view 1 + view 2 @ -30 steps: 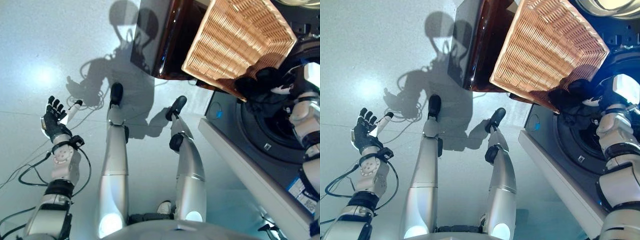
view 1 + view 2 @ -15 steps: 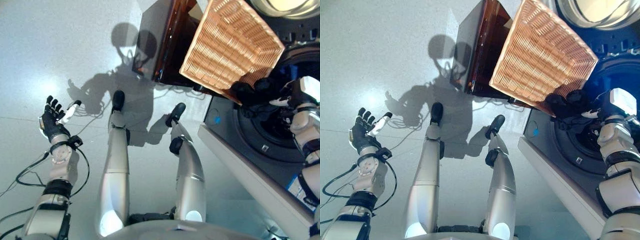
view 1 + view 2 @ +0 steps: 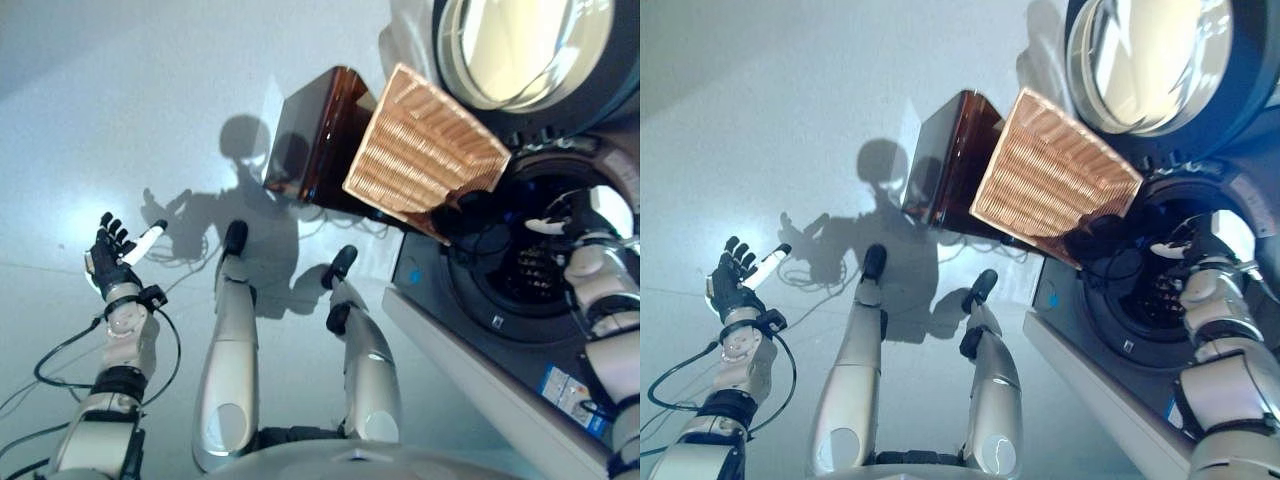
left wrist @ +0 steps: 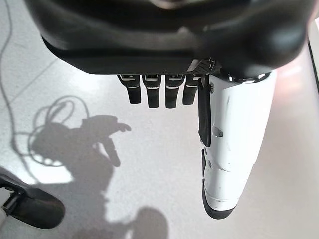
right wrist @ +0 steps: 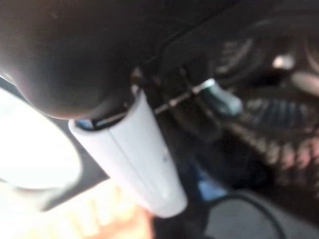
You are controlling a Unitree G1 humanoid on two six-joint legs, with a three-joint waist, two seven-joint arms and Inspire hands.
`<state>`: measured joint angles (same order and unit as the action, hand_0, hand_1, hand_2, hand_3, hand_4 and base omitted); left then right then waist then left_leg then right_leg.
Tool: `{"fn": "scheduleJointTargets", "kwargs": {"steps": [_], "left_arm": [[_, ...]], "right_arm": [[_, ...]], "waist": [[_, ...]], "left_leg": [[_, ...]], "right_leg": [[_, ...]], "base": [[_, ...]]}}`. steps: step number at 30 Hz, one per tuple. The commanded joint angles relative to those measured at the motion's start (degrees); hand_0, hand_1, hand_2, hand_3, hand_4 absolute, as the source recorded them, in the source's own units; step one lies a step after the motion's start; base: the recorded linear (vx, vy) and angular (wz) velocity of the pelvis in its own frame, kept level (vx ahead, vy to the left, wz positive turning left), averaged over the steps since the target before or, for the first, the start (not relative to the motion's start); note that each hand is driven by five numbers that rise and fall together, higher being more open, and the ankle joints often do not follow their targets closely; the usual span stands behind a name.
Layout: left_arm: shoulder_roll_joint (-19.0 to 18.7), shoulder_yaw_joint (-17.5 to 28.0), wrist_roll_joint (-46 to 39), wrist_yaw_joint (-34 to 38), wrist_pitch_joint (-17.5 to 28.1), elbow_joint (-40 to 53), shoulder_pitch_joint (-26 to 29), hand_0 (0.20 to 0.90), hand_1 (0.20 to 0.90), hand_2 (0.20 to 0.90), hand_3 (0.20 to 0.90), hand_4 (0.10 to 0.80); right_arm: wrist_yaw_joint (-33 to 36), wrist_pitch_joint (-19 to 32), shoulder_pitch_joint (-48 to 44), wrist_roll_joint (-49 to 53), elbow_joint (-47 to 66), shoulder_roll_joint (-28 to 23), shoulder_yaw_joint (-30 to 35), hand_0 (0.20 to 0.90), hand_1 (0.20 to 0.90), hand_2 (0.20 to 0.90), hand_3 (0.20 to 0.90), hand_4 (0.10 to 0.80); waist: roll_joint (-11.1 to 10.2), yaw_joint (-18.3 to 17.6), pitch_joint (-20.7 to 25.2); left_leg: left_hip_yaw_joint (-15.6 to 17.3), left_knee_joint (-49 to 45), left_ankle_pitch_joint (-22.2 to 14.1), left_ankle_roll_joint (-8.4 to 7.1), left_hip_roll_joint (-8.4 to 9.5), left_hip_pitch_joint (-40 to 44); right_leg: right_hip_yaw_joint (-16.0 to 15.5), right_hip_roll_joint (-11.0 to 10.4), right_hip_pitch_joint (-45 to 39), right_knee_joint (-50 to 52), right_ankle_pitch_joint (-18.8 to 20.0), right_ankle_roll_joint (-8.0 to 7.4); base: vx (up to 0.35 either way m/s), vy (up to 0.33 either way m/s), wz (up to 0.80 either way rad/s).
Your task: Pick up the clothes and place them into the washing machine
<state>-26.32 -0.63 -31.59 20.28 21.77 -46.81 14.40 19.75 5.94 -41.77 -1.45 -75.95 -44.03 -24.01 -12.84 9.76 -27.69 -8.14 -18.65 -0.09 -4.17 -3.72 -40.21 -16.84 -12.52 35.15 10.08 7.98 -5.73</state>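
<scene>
Two hands in view, only one near the work. Largest first: washing machine [image 3: 500,330] fills the right side, dark front panel, round drum opening facing the robot, glass door [image 3: 520,50] swung up and open above it. Brown cabinet [image 3: 315,140] stands on the pale floor [image 3: 120,120] just left of the machine. Wicker basket [image 3: 425,150] sits tilted between cabinet and drum opening, its lower corner at the opening's rim. Dark clothes [image 3: 1095,240] bunch at that lower basket corner, right at the drum's edge, partly over the opening; can't tell if they hang from the basket or from the hand. Right hand [image 3: 560,222] is up at the drum mouth beside the clothes, white-covered thumb showing; its fingers are lost in dark cloth and the wrist view is too murky, so grasp state can't be told. Left hand [image 3: 112,255] is well away over the floor on the left, fingers spread straight, holding nothing
</scene>
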Motion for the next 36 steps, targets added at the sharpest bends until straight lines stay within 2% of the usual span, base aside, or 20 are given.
{"fn": "scheduleJointTargets", "kwargs": {"steps": [1,2,3,7,14,16,20,27,30,33,35,36], "left_arm": [[0.7,-0.1,4.1,1.7,1.6,0.3,-3.1,0.900,0.900,0.900,0.900,0.800],[0.6,0.3,5.4,2.0,2.1,0.5,-3.3,0.900,0.900,0.900,0.900,0.800],[0.7,-0.1,5.8,1.9,1.6,0.7,-3.3,0.900,0.900,0.900,0.900,0.800],[0.8,0.0,6.8,2.4,1.0,1.7,-4.0,0.900,0.900,0.900,0.900,0.800],[-1.5,1.4,1.2,2.7,0.8,-2.1,-2.5,0.900,0.900,0.900,0.900,0.800],[-1.1,1.4,-0.1,2.6,1.1,-2.2,-2.9,0.900,0.900,0.900,0.900,0.800],[-1.1,1.7,-1.7,2.6,1.4,-2.0,-3.7,0.900,0.900,0.900,0.900,0.800],[-1.3,4.0,-4.3,4.1,1.7,-2.0,-5.7,0.900,0.900,0.900,0.900,0.800],[-0.5,4.9,-5.0,4.4,1.7,-1.3,-6.6,0.900,0.900,0.900,0.900,0.800],[-0.1,5.0,-5.0,4.3,1.6,-0.3,-7.5,0.900,0.900,0.900,0.900,0.800],[2.1,3.2,-3.6,4.6,2.4,1.5,-7.7,0.900,0.900,0.900,0.900,0.800],[2.9,2.4,-2.5,4.5,2.3,2.9,-8.4,0.900,0.900,0.900,0.900,0.800]], "right_arm": [[5.4,-3.3,-1.0,-1.1,-7.0,2.0,-0.7,0.464,0.464,0.464,0.464,0.488],[5.6,-2.5,1.3,-1.6,-6.5,2.6,1.7,0.724,0.724,0.724,0.724,0.675],[5.7,-3.3,1.4,-1.9,-7.4,2.6,1.9,0.900,0.900,0.900,0.900,0.800],[7.3,-3.6,2.6,-1.8,-8.4,1.5,2.7,0.900,0.900,0.900,0.900,0.800],[8.1,-4.5,-1.8,-1.6,-4.8,-0.4,-0.7,0.900,0.900,0.900,0.900,0.800],[8.9,-5.2,-3.4,-1.8,-5.1,-1.4,-1.4,0.900,0.900,0.900,0.900,0.800],[9.5,-6.4,-6.7,-2.8,-3.7,-3.1,-3.1,0.900,0.900,0.900,0.900,0.800],[10.6,-10.9,-10.2,-6.1,7.4,-7.7,-2.9,0.900,0.900,0.900,0.900,0.800],[10.9,-13.5,-7.8,-8.5,18.0,-9.9,1.1,0.900,0.900,0.900,0.900,0.800],[10.5,-14.9,-5.2,-10.3,23.7,-11.2,3.7,0.900,0.900,0.900,0.900,0.800],[13.2,-10.0,8.6,-6.5,7.5,-9.0,7.6,0.900,0.900,0.900,0.900,0.800],[13.1,-8.4,12.4,-5.2,2.9,-8.8,9.2,0.900,0.900,0.900,0.900,0.800]], "waist": [[5.7,3.7,2.3],[6.2,4.0,2.1],[6.3,4.4,2.0],[6.5,4.9,1.5],[3.8,2.4,-0.6],[3.8,1.7,-1.1],[3.8,0.6,-1.6],[2.7,-2.5,-1.6],[1.9,-4.1,-1.3],[1.6,-4.6,-1.2],[2.3,-5.5,-1.2],[2.9,-5.5,-1.2]], "left_leg": [[-1.8,7.9,6.0,0.48,3.62,0.8],[-2.6,7.8,4.5,0.41,3.77,1.3],[-2.7,7.3,4.3,0.48,4.04,0.9],[-2.8,5.3,3.8,0.52,4.65,-1.9],[-1.3,-1.9,1.5,0.31,3.58,-9.5],[-1.2,-3.0,1.1,0.39,3.63,-10.7],[-0.9,-3.3,1.0,0.46,3.30,-11.6],[0.1,-1.0,1.4,0.38,3.12,-11.1],[0.6,-1.1,1.2,0.56,2.79,-11.5],[0.8,-1.4,0.9,0.75,2.63,-11.6],[1.0,-1.8,0.9,0.97,2.90,-12.1],[1.0,-1.8,1.0,1.02,3.07,-12.3]], "right_leg": [[-2.8,0.2,-2.4,7.6,-7.8,-1.14],[-2.7,0.2,-2.6,8.3,-9.8,-1.58],[-2.9,0.0,-2.2,8.7,-10.1,-1.49],[-2.3,0.0,0.4,10.4,-11.1,-0.87],[-0.1,1.0,8.0,15.4,-12.4,0.07],[0.1,1.0,9.3,16.2,-12.5,0.09],[0.5,0.9,10.6,16.4,-12.3,-0.05],[1.1,1.2,11.5,15.3,-11.7,-0.15],[1.6,1.7,12.1,14.7,-11.4,-0.18],[1.9,1.9,12.2,14.5,-11.2,-0.27],[1.8,1.5,12.4,14.6,-11.0,-0.41],[1.9,1.3,12.6,14.7,-11.1,-0.38]], "base": [[-0.020,0.020,0.29],[-0.024,0.008,0.53],[0.066,-0.031,0.59],[-0.030,0.008,0.11],[-0.043,0.024,-0.01],[-0.026,0.041,-0.22],[-0.015,0.045,-0.12],[-0.009,0.034,-0.08],[-0.013,0.013,-0.07],[-0.008,0.012,-0.12],[-0.008,0.009,-0.04],[-0.022,0.019,0.04]]}}
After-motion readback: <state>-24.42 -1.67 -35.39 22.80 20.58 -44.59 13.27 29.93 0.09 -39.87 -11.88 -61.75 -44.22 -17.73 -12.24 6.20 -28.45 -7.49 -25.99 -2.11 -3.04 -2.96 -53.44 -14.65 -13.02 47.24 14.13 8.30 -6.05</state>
